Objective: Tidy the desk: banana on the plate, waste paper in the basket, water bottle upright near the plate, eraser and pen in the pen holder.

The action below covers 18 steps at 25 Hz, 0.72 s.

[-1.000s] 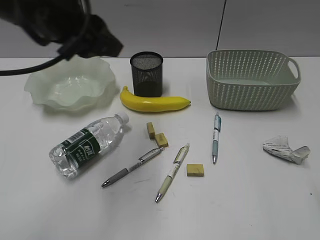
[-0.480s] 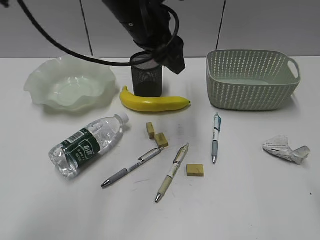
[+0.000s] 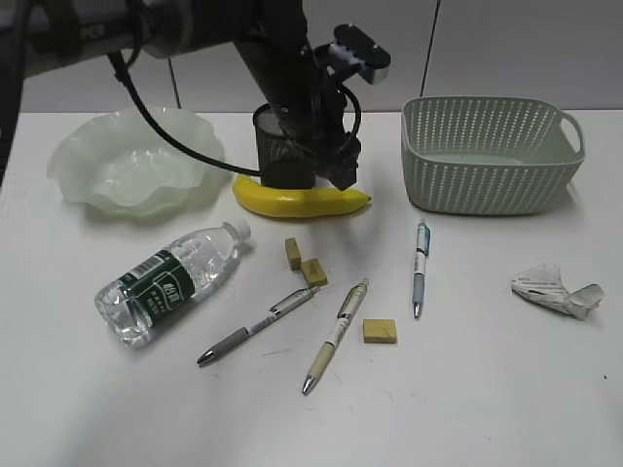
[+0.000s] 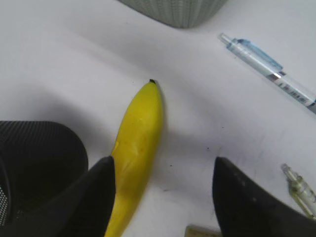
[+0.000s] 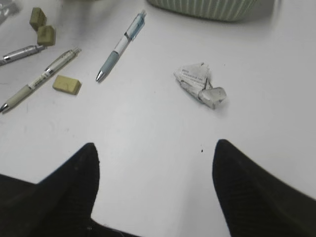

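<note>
The yellow banana [image 3: 302, 201] lies on the white desk [image 3: 467, 389] in front of the black mesh pen holder [image 3: 282, 126]. My left gripper [image 3: 338, 173] hangs open just above the banana's right half. In the left wrist view the banana [image 4: 140, 133] runs beside the left finger [image 4: 96, 197]; nothing is gripped. The wavy green plate [image 3: 136, 165] is far left and stands empty. The water bottle [image 3: 170, 282] lies on its side. Three pens [image 3: 336, 336] and three erasers [image 3: 380, 331] are scattered mid-desk. My right gripper [image 5: 155, 153] is open over bare desk, short of the waste paper [image 5: 200, 84].
The perforated green basket [image 3: 487, 156] stands at the back right. The waste paper [image 3: 557, 290] lies right of the blue pen [image 3: 420, 268]. The pen holder [image 4: 39, 158] stands close behind the banana's left half. A black cable trails from the left arm over the plate.
The left arm has swung from over the plate rightward and come down over the pen holder and banana. Nothing on the desk has moved.
</note>
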Available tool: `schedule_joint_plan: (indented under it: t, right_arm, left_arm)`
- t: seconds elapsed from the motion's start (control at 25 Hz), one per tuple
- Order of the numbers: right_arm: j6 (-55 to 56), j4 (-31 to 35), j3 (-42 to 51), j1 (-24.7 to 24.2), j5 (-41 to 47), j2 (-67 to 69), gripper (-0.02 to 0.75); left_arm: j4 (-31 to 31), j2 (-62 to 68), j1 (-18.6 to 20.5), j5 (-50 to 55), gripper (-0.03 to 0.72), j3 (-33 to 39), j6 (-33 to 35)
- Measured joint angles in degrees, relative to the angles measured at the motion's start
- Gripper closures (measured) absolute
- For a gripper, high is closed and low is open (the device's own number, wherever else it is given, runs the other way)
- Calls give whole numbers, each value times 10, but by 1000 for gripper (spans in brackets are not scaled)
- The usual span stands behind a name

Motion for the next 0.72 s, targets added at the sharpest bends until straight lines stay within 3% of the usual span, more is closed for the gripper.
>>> schedule_joint_plan:
  t: [0.44,0.72]
  right_arm:
    - [14,4,-4,0,77,-190,176]
    - [23,2,-1,0,165,-218,176]
  left_arm:
    - [44,49,-7,-47,221,-1,16]
    - [50,78,-7,-78,221,-6,29]
